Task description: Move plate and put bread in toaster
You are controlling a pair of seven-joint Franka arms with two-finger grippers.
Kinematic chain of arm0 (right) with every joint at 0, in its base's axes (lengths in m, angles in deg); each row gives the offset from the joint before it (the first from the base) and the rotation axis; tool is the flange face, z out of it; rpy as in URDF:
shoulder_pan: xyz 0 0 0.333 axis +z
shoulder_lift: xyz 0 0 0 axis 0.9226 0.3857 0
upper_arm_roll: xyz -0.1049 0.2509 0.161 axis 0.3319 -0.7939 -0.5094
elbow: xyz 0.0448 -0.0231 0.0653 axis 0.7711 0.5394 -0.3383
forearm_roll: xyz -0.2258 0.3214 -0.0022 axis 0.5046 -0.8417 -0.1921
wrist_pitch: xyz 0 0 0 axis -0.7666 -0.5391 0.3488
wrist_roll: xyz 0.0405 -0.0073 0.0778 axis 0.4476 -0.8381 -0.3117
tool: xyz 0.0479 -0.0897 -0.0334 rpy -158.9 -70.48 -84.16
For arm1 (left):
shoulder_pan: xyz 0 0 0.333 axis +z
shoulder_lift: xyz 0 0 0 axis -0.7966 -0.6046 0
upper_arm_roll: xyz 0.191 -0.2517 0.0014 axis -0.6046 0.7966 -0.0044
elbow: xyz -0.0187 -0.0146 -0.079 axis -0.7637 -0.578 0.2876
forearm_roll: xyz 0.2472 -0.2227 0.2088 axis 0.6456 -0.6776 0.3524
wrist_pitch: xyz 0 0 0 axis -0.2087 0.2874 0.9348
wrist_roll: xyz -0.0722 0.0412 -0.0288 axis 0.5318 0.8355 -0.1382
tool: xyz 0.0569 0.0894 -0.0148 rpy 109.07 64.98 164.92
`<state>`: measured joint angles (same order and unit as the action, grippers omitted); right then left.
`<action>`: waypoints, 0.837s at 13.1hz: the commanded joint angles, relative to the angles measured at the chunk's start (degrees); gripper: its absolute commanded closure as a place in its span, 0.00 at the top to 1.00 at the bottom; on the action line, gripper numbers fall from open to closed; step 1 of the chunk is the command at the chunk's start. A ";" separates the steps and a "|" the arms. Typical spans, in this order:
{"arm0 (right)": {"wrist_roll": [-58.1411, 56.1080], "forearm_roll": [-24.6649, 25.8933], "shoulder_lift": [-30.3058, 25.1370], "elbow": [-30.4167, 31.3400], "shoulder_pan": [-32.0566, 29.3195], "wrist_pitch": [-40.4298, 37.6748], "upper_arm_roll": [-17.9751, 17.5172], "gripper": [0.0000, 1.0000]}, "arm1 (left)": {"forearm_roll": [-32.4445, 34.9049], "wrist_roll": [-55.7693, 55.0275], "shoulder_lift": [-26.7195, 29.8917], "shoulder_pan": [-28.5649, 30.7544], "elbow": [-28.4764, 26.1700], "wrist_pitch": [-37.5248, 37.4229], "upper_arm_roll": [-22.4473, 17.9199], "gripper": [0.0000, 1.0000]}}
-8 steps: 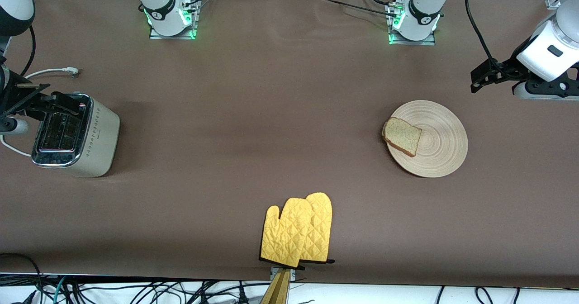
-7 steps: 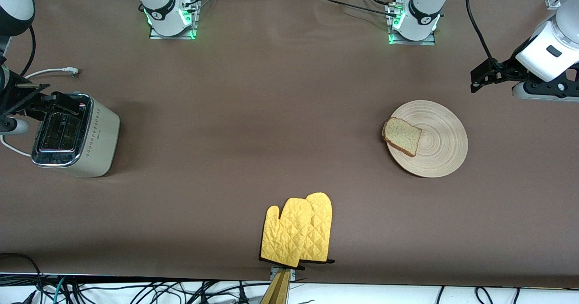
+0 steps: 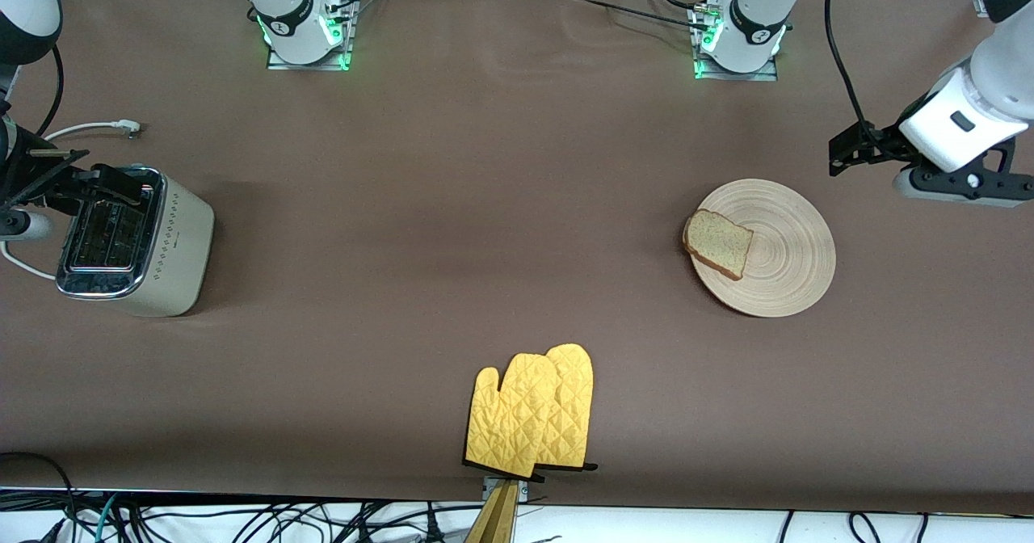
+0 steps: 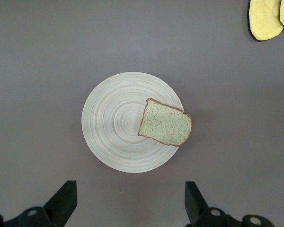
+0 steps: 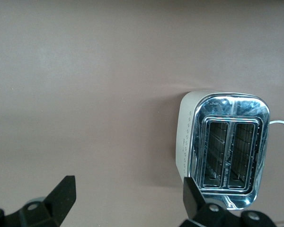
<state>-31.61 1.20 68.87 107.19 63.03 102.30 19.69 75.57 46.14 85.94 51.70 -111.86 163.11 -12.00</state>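
The bread [image 3: 718, 243] lies on the plate [image 3: 783, 276], overhanging the rim toward the right arm's end. The left gripper [image 4: 130, 202] hangs above them, fingers spread, empty. The right gripper [image 5: 128, 203], also spread and empty, hovers over the toaster [image 3: 133, 240]

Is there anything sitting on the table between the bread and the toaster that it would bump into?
Nothing visible. The brown-crusted speckled bread slice lies on the round pale wooden plate; bare brown tablecloth runs from it to the cream, chrome-topped toaster. The yellow quilted oven mitts lie nearer the front camera, off that line.
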 commanded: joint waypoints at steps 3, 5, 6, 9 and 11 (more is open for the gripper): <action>0.51 0.59 0.08 -0.86 -0.02 -0.92 -0.06 1.00 | 0.03 1.03 -0.67 -0.04 1.85 -1.15 0.12 1.00; 0.51 0.59 0.08 -0.86 -0.02 -0.92 -0.06 1.00 | 0.03 1.03 -0.85 0.05 1.85 -0.54 -0.05 1.00; 0.51 0.59 0.08 -0.86 -0.02 -0.92 -0.06 1.00 | -0.24 0.95 -0.76 0.14 1.94 -0.53 -0.05 1.00; 0.51 0.59 0.08 -0.94 0.06 -0.84 -0.06 1.00 | -0.07 1.03 -0.76 0.31 5.86 -0.62 -0.14 1.00; 0.60 0.33 0.08 -0.94 0.15 -0.83 -0.14 1.00 | -0.06 1.38 -0.67 0.66 7.12 -0.79 -0.40 1.00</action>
<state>-31.61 1.20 68.87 107.18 63.04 102.30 19.69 75.57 46.14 85.63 51.82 -107.77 163.40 -12.25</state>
